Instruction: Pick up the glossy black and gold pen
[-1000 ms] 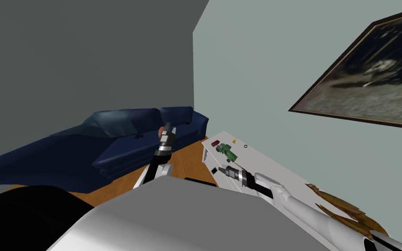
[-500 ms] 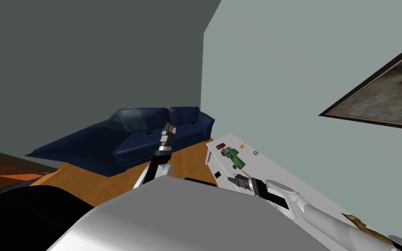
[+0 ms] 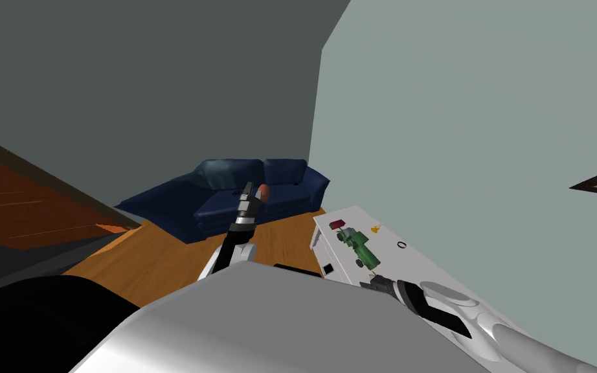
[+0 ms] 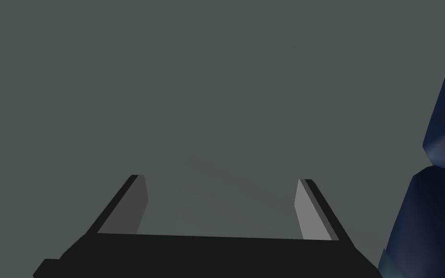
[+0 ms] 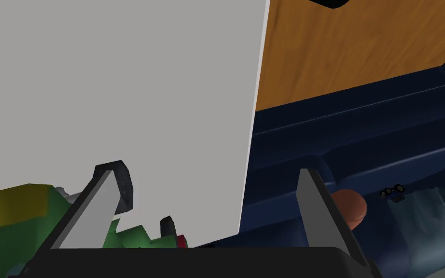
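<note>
Pen not yet held, and too small to single out; it may be the small yellow item (image 3: 375, 228) by the wall-side edge of the white cabinet top (image 3: 420, 259). Right gripper (image 5: 209, 169), fingers spread and empty, hovers over the green toy tractor (image 3: 359, 246) on that top. Left gripper (image 4: 220, 179), also spread and empty, is raised before the blue sofa (image 3: 291, 188). Locating, reaching, grasping and lifting all remain.
</note>
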